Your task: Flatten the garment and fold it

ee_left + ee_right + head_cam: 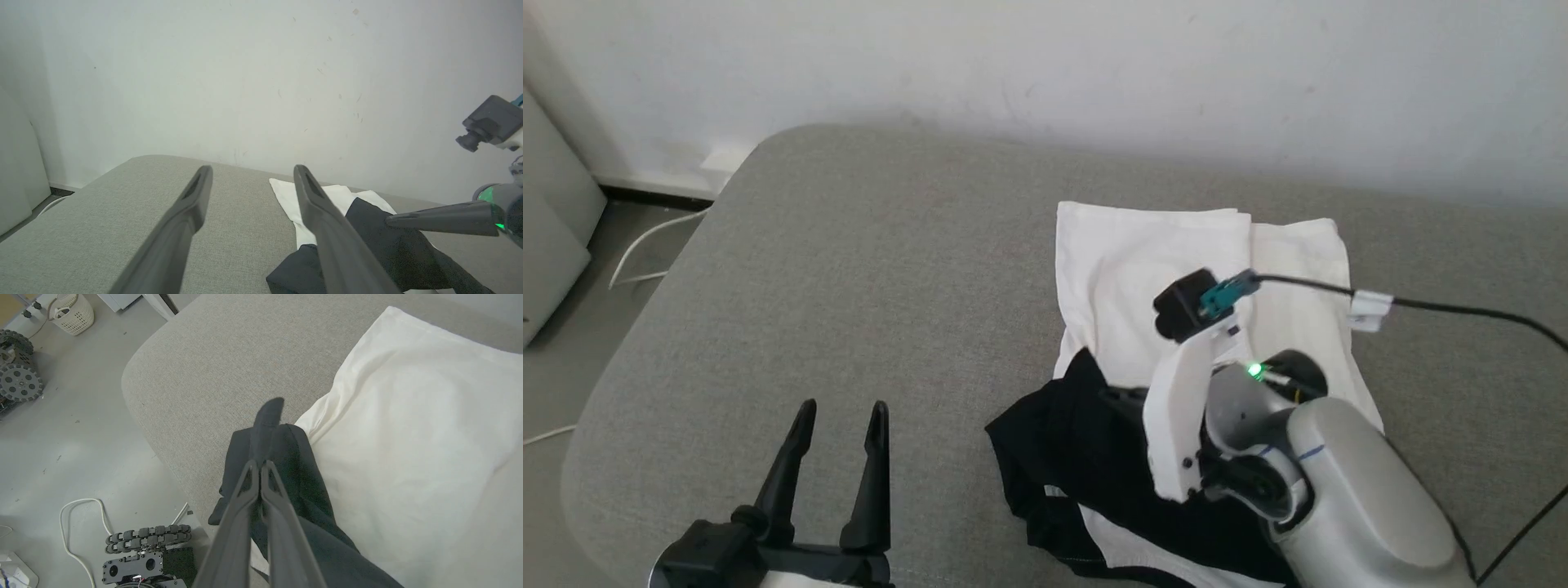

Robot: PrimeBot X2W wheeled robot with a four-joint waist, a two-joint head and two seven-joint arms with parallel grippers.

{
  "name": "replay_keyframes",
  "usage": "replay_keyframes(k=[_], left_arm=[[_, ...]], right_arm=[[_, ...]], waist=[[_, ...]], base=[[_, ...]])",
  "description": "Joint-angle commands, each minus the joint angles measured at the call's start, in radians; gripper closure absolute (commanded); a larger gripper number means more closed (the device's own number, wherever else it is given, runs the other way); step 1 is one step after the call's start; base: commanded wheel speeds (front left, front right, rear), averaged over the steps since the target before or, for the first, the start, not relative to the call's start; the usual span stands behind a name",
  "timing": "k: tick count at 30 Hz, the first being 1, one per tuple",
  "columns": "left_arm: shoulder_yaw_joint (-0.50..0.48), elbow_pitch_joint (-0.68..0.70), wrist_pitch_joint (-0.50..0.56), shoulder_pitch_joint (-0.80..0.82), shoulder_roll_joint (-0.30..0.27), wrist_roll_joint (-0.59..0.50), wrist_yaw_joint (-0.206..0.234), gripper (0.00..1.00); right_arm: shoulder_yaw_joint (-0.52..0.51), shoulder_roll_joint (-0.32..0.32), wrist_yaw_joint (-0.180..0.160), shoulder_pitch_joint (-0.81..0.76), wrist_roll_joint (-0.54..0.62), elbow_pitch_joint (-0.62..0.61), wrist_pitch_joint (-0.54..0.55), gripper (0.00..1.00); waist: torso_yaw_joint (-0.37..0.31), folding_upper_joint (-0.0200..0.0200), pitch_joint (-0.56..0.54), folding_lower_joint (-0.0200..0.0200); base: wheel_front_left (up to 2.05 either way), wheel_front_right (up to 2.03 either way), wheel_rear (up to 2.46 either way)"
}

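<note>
- The garment (1176, 245) lies on the right half of a wide grey cushion (849, 269), its far edge close to the white wall (1094, 65).
- Its white body is spread in a roughly rectangular panel. It looks mostly smooth, with soft creases near the left edge.
- In the head view a straight lengthwise edge runs down the white panel, where one white layer lies over another.
- A black sleeve (1062, 441) is bunched at the near left corner of the white panel. It is crumpled in loose folds, and part of it lies over the white cloth.
- At the near edge, a strip of white cloth with a dark stitched border shows from under the black folds.
- The right gripper (260, 463) has its two fingers pressed together on the black sleeve. In the right wrist view a small peak of black cloth stands up just past the fingertips.
- In the left wrist view the sleeve rises in a tent up to the tip of the right gripper's finger.
- The left gripper (843, 408) is spread wide and holds nothing. It is above bare cushion to the left of the garment and apart from the cloth.
- A black cable (1421, 304) runs from the right arm's wrist camera across above the white panel.
</note>
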State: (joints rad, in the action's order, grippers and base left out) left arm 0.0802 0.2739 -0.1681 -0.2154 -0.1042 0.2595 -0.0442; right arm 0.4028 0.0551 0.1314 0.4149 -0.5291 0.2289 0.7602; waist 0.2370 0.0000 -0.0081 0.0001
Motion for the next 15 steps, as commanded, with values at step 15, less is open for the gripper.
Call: replay_keyframes(k=[15], left_arm=[[0.020,-0.034,-0.022,0.043,0.003,0.015,-0.001,0.00]], right_arm=[[0.161,-0.005,-0.001,0.074,-0.084,0.451,-0.228,1.00]], waist=[[0.050,0.0000,0.036,-0.0001]], base=[[0.00,0.00,0.00]])
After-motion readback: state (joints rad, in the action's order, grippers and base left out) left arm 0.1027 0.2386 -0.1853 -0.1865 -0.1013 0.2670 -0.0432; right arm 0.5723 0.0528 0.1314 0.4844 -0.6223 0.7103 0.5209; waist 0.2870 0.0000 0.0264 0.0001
